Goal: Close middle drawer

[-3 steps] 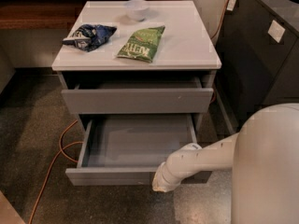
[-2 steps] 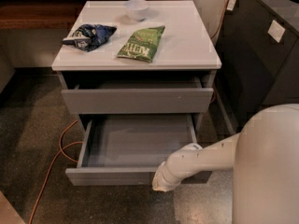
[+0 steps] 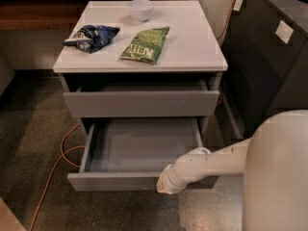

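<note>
- A speckled dark floor fills the lower part of the view.
- The robot's white, smooth, rounded body fills the lower right corner. Its pale tubular arm reaches left from there.
- A grey cabinet carries a flat, matte white worktop with square corners.
- A dark cabinet stands just beside the worktop's right edge. It bears a small pale label.
- The middle drawer sits below the worktop's front edge, pulled far out toward the viewer. It is a wide, shallow, matte grey tray with thin side walls. Its smooth floor shows from wall to wall, and its front panel is flat and handleless.
- The taller drawer front above it has a small pale speck. It stands slightly out from the frame, and its inside is hidden.
- The gripper at the arm's end lies against the right part of the middle drawer's front panel. The arm crosses the tray's front right corner and covers it. I cannot tell whether the gripper is open or closed.
- An orange cable curves over the floor under the worktop's left edge.
- A crinkled green snack bag lies flat near the worktop's middle.
- A crumpled blue bag lies near the left edge.
- A small white bowl stands by the back edge.
</note>
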Robot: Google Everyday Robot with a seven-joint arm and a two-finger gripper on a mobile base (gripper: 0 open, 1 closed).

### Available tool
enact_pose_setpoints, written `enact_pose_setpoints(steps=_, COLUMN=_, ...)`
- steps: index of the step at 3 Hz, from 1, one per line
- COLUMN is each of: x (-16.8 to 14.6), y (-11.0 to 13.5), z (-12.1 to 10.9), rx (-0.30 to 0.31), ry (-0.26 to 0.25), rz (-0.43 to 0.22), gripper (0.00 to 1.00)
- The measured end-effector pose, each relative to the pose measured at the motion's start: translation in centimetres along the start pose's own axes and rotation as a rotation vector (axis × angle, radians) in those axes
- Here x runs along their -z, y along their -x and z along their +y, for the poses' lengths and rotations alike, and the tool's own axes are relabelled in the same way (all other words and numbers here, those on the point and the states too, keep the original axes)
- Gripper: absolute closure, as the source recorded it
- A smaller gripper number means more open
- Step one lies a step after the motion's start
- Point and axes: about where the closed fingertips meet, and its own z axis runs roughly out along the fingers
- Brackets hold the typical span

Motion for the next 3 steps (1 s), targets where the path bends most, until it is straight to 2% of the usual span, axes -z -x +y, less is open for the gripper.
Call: enact_pose_setpoints(steps=3, x=-0.3, y=-0.5, z=-3.5, rx=0.016, ry=-0.087, rz=-0.006, gripper=1.00)
